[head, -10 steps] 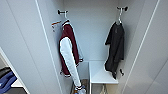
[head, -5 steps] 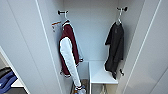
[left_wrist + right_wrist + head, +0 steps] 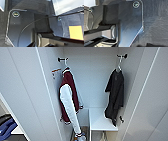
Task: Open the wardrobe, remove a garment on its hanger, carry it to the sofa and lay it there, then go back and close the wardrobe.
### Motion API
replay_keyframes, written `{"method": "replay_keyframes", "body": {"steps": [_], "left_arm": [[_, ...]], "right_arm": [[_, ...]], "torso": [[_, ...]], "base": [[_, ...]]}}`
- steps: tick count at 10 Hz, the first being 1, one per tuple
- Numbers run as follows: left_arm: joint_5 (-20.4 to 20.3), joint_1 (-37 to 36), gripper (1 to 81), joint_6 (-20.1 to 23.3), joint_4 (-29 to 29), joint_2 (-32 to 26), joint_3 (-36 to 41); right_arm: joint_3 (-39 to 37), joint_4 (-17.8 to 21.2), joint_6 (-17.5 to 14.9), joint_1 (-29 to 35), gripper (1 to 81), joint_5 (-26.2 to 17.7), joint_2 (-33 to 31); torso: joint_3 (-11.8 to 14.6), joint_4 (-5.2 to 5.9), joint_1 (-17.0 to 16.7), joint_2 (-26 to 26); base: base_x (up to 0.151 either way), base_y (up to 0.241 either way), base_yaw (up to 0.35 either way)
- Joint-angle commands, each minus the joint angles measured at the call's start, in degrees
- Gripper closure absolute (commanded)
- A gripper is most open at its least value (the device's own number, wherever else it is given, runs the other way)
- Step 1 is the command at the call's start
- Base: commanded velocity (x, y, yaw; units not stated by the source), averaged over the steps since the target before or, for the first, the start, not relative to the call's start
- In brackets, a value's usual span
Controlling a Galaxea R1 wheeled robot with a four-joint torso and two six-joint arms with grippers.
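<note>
Head view puts the garment [image 3: 115, 94] on the right side of the open wardrobe [image 3: 90, 77]: a limp black short-sleeved top hanging from a pale hanger [image 3: 119, 65], whose slim hook sits over a black peg [image 3: 124, 56] high on the right inner wall. Its hem drops to just above the low white shelf [image 3: 98, 120], and it hangs close against that wall. By its look the fabric is soft and light, so it would sag and swing if gripped by the cloth; the surer hold, I judge, is the hanger's neck just under the hook, lifting up and off the peg (the shoulders hide most of the hanger, so that neck is the only stiff part offered). Across the compartment, well apart, a maroon varsity jacket [image 3: 68, 99] with white sleeves hangs from the left peg [image 3: 60, 59], near a small orange-and-white tag [image 3: 55, 72] on the left wall. Both doors stand swung wide at the picture's edges, so the opening step seems done and the garment is not yet taken. The two wrist views show dark robot plates over dark carpet, and I cannot tell how the fingers of either gripper are set. At the lower left lies something blue [image 3: 6, 128].
</note>
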Motion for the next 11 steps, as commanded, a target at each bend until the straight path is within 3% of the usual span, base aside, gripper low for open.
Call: {"method": "replay_keyframes", "body": {"steps": [1,2,3,4,7,11], "left_arm": [[4.1,-1.3,1.0,0.1,-1.1,-0.1,0.0],[4.5,-1.3,1.0,0.1,-1.1,0.4,-1.5],[5.6,-1.3,1.0,0.1,-1.1,0.9,-3.2],[6.7,-1.1,1.0,0.2,-1.1,2.0,-5.9],[6.1,0.1,1.0,0.3,-0.6,5.6,-11.8],[6.7,0.1,1.0,0.4,-0.3,6.6,-12.5]], "right_arm": [[-1.6,25.7,-26.9,0.5,1.0,2.5,2.2],[-1.7,34.3,-36.3,0.9,1.0,2.1,2.2],[-1.7,38.8,-39.9,1.1,1.0,1.6,2.2],[-2.1,40.5,-40.9,1.0,1.0,1.5,2.1],[-3.5,38.6,-41.7,1.9,1.0,1.2,3.6],[-5.0,38.8,-41.9,1.1,1.0,0.8,5.6]], "torso": [[0.0,0.00,0.0,0.0],[0.0,0.00,0.0,0.0],[0.0,0.00,0.0,0.0],[0.0,0.00,0.0,0.0],[0.0,0.00,-0.1,0.0],[0.0,0.00,-0.1,0.0]], "base": [[0.000,0.000,0.000],[0.000,0.000,0.000],[0.000,0.000,0.000],[0.000,0.000,0.000],[0.000,0.000,0.000],[0.000,0.000,0.000]]}}
